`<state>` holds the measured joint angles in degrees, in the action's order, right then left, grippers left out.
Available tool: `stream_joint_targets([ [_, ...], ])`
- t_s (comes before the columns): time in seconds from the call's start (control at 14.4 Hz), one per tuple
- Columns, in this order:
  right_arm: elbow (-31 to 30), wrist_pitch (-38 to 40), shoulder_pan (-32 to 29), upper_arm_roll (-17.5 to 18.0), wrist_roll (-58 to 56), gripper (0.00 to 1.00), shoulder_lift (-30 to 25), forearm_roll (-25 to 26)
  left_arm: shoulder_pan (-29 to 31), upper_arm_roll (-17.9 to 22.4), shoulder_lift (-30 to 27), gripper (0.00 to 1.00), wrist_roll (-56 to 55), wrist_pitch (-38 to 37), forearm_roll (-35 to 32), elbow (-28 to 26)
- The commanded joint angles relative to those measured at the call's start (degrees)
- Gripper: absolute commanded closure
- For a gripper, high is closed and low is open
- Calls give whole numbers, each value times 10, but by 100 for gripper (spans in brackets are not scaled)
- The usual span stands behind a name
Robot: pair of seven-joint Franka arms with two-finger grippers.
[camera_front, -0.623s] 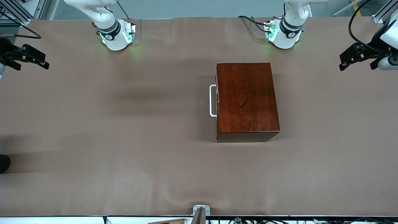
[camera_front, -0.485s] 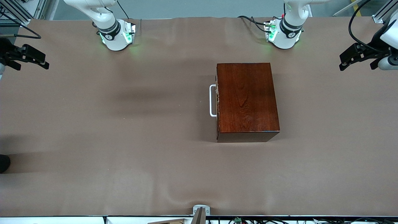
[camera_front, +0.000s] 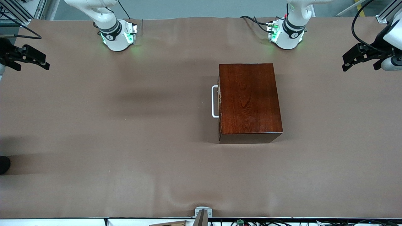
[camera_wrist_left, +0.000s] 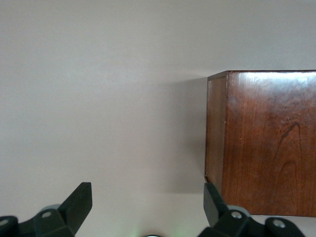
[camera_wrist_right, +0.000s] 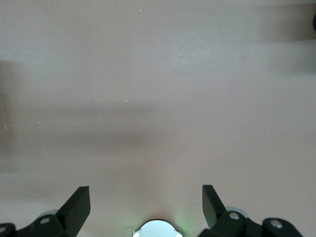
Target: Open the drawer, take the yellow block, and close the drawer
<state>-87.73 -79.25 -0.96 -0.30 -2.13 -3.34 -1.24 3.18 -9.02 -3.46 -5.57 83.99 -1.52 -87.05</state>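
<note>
Meanwhile, drawer [camera_front: 219,102] shut flush in mahogany box [camera_front: 249,102], white handle [camera_front: 214,101] facing right arm's end of counter [camera_front: 125,141]. Left gripper [camera_front: 347,64] and right gripper [camera_front: 44,64] up over opposite counter ends, jaws spread wide, holding nothing.

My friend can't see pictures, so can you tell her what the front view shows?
A shiny dark wooden box sits on a brown table, its drawer shut, with a white handle facing the right arm's end. The left gripper and right gripper, both open, hang over the table's ends, touching nothing.
</note>
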Motion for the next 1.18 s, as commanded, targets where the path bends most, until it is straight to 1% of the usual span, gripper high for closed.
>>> stream_joint_targets([
  [0.0, -2, 4, -13, 8, -8, 0, -3, 6, -7, -13, 20, 0, -10, -9, -6, 16],
  [0.14, -2, 4, -13, 8, -8, 0, -3, 6, -16, -35, 30, 0, -50, -6, -10, 17],
  [0.35, -2, 4, -13, 8, -8, 0, -3, 6, -18, -87, 58, 0, -116, 5, -10, 18],
  [0.55, -2, 7, -14, 8, -8, 0, -3, 6, -19, -149, 88, 0, -180, 38, -14, 16],
  [0.69, -2, 7, -14, 8, -9, 0, -4, 6, -32, -186, 115, 0, -237, 59, -34, 18],
  [0.76, -2, 7, -17, 8, -8, 0, -3, 6, -52, -189, 134, 0, -265, 63, -42, 18],
  [0.83, -2, 7, -18, 8, -9, 0, -3, 6, -84, -189, 157, 0, -292, 75, -45, 29],
  [0.97, -2, 7, -18, 8, -9, 0, -3, 5, -138, -189, 204, 0, -347, 98, -65, 60],
  [1.11, -2, 7, -18, 8, -9, 0, -3, 5, -190, -186, 255, 0, -376, 115, -79, 98],
])
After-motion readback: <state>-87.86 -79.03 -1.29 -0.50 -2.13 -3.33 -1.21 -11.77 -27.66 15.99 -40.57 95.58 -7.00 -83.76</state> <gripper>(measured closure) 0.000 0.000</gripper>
